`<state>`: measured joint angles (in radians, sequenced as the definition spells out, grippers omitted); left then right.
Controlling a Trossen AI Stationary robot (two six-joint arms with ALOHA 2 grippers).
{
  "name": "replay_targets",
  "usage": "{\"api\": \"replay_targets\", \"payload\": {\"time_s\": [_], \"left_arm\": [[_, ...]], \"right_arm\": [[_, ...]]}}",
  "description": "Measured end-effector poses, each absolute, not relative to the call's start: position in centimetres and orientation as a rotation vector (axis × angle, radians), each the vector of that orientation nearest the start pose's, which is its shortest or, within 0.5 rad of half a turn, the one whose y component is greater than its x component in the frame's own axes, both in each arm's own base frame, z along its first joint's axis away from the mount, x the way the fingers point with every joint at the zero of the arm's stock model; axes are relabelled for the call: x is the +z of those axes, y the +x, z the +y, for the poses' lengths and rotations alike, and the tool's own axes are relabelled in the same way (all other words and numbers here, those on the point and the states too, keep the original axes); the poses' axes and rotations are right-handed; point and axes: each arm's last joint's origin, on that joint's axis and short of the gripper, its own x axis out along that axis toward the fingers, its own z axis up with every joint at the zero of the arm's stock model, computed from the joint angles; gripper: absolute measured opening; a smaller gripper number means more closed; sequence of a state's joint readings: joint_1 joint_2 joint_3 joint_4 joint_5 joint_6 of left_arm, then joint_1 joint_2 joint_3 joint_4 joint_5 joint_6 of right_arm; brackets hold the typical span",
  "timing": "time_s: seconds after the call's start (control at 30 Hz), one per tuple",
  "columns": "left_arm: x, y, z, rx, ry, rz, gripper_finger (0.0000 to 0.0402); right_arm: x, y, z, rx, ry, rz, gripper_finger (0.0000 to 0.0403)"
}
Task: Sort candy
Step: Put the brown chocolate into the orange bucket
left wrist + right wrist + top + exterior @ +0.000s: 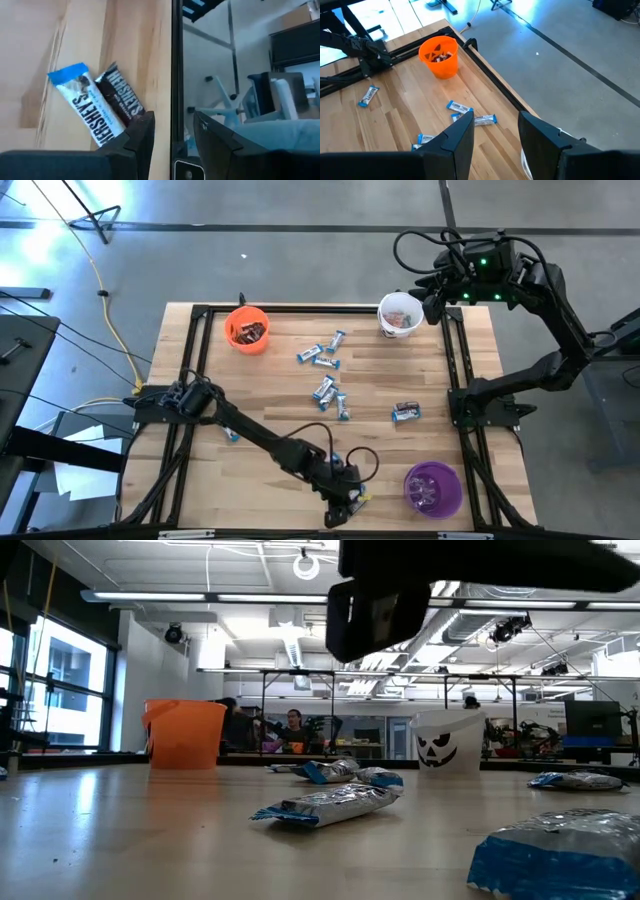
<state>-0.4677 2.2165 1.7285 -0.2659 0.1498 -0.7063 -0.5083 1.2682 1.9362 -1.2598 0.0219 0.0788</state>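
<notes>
Two candy pieces lie side by side at the table's near edge: a blue-and-white one (87, 107) and a dark brown one (122, 95), seen together in the left wrist view. My left gripper (340, 508) (173, 117) hangs open right beside them, one finger (142, 132) in front of their near ends, with the gap over the black edge rail. More candy (325, 390) lies loose mid-table. Near the far right corner, my right gripper (436, 295) (496, 117) waits open, raised next to the white cup (400, 315).
An orange cup (247, 328) holding dark pieces stands at the far left, and a purple cup (432, 488) at the near right, close to my left gripper. A black frame rail (175, 60) runs along the table's edge. One stray candy (232, 435) lies under my left arm.
</notes>
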Motion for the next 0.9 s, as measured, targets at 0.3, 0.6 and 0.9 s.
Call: {"api": "replay_targets", "payload": {"time_s": [0.3,0.6,0.9], "left_arm": [[17.0,44.7,-23.4,-0.358,-0.576,0.899,0.0122],[15.6,46.9,-24.2,-0.41,-0.603,0.9,0.0122],[14.8,47.0,-23.7,-0.324,-0.605,0.96,0.0123]], "right_arm": [[50.0,15.4,-8.7,-0.538,0.219,0.561,0.0149],[50.0,15.4,-8.7,-0.538,0.219,0.561,0.0149],[50.0,15.4,-8.7,-0.538,0.219,0.561,0.0149]]}}
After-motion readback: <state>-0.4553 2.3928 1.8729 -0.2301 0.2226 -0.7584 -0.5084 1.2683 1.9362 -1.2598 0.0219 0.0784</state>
